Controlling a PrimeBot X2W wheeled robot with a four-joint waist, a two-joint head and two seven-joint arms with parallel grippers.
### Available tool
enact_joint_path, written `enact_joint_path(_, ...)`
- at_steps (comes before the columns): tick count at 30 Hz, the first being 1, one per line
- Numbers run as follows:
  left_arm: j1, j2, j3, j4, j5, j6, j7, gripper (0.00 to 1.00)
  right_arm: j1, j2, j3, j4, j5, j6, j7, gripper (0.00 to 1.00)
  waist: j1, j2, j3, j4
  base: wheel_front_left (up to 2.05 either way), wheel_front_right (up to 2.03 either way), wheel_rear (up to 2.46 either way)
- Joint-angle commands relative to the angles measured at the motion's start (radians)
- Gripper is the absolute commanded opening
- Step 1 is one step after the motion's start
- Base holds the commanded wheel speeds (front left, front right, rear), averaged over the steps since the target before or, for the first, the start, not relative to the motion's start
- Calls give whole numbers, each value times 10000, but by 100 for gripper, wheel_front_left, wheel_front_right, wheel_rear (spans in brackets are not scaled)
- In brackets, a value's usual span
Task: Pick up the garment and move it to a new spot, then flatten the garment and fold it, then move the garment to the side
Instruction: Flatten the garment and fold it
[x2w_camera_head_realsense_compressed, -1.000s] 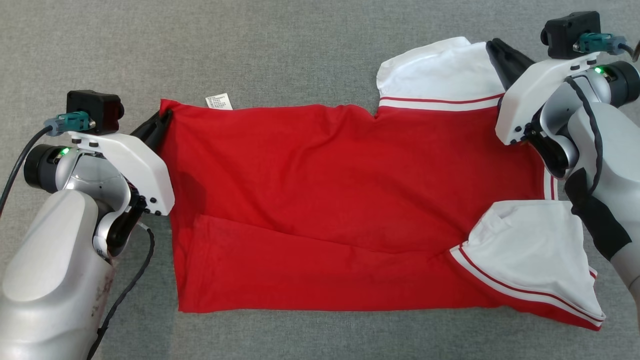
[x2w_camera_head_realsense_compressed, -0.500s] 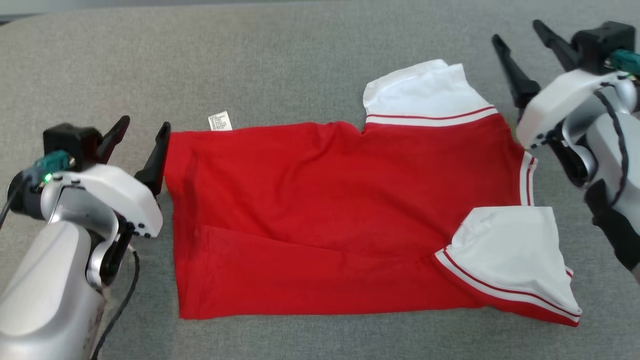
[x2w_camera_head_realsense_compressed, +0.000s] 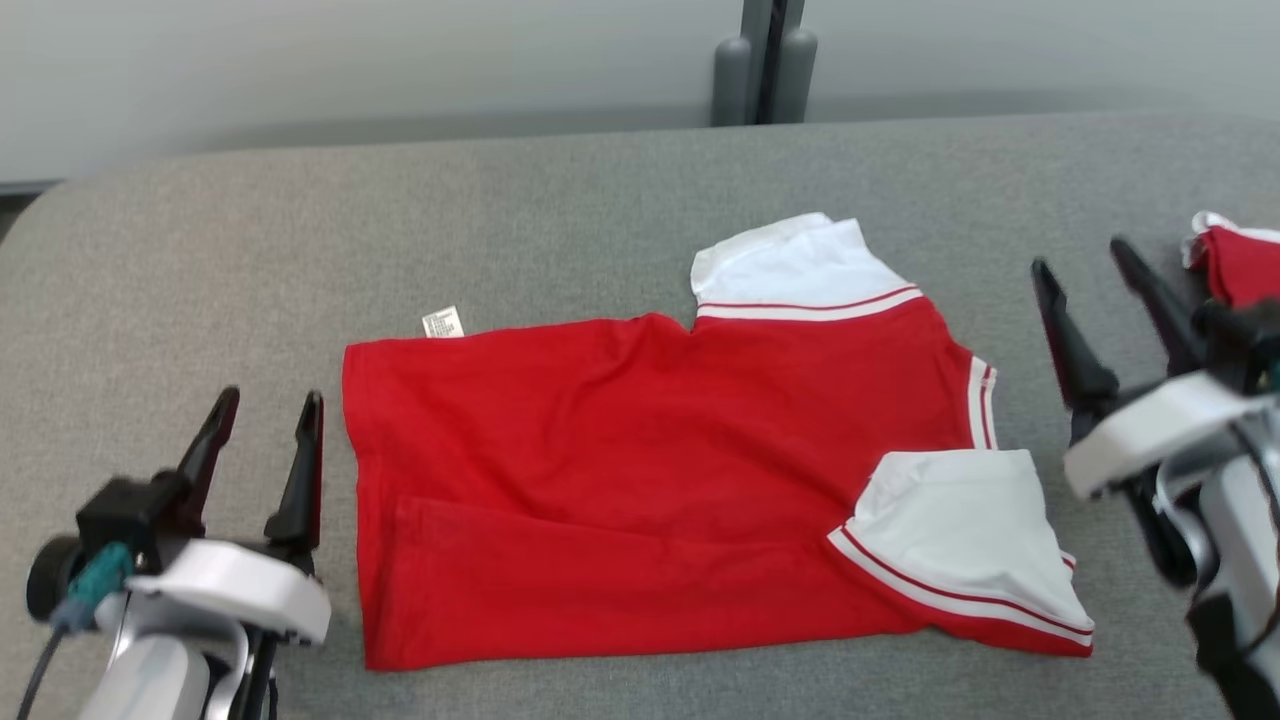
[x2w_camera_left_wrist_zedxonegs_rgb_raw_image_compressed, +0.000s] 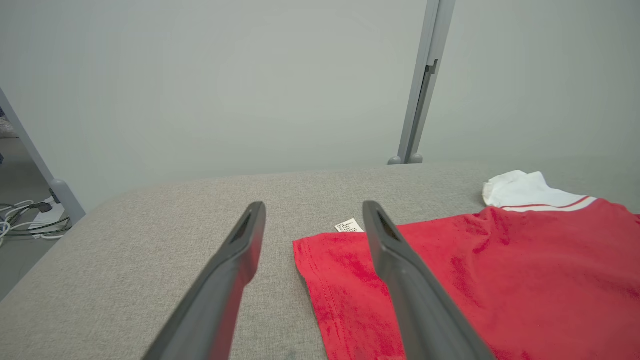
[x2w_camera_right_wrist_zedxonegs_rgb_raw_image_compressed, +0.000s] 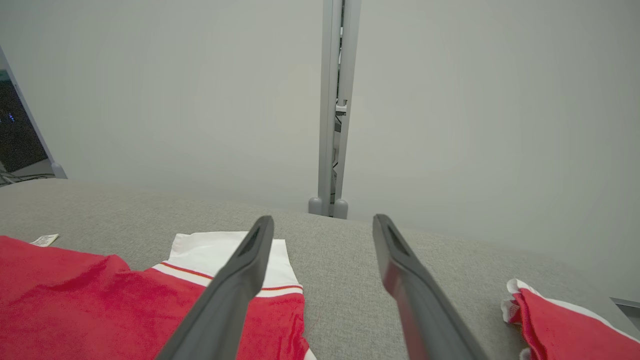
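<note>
The garment (x2w_camera_head_realsense_compressed: 650, 470) is a red T-shirt with white sleeves, lying flat and sideways on the grey table (x2w_camera_head_realsense_compressed: 560, 220), its hem to the left and a small white tag (x2w_camera_head_realsense_compressed: 442, 322) at the far hem corner. My left gripper (x2w_camera_head_realsense_compressed: 265, 408) stands open just left of the hem, holding nothing; its wrist view shows the hem corner (x2w_camera_left_wrist_zedxonegs_rgb_raw_image_compressed: 320, 260) beside its right finger (x2w_camera_left_wrist_zedxonegs_rgb_raw_image_compressed: 400, 270). My right gripper (x2w_camera_head_realsense_compressed: 1082, 256) is open to the right of the collar side, clear of the cloth. Its wrist view shows the far white sleeve (x2w_camera_right_wrist_zedxonegs_rgb_raw_image_compressed: 210, 250) behind its left finger (x2w_camera_right_wrist_zedxonegs_rgb_raw_image_compressed: 240, 270).
A second red and white cloth (x2w_camera_head_realsense_compressed: 1235, 262) lies at the table's right edge, also seen as a bunched cloth (x2w_camera_right_wrist_zedxonegs_rgb_raw_image_compressed: 560, 320) in the right wrist view. A grey post (x2w_camera_head_realsense_compressed: 765, 60) stands behind the table against a pale wall. Cables (x2w_camera_left_wrist_zedxonegs_rgb_raw_image_compressed: 25, 220) lie on the floor at left.
Both grippers have opened, let go of the garment's far corners and drawn back towards me. The camera has tilted up, bringing the table's far edge and wall into view.
</note>
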Motion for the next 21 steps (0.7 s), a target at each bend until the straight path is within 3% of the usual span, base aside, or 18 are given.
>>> enact_joint_path(1,446,-59,132,-34,-20,143,-257,100,853,210,-525,-600,-418,0,-39,100,0,-1,-370,-149,0,0,0)
enact_joint_path(8,1753,-404,619,-177,-10,298,-569,100,3213,1026,-1584,-2370,-1433,0,-41,100,0,-1,-966,-231,0,0,0)
enact_joint_path(21,2097,-993,1148,-389,720,-158,-579,100,4635,1597,-2338,-3318,-2009,0,-33,100,0,-1,-1350,24,0,0,0)
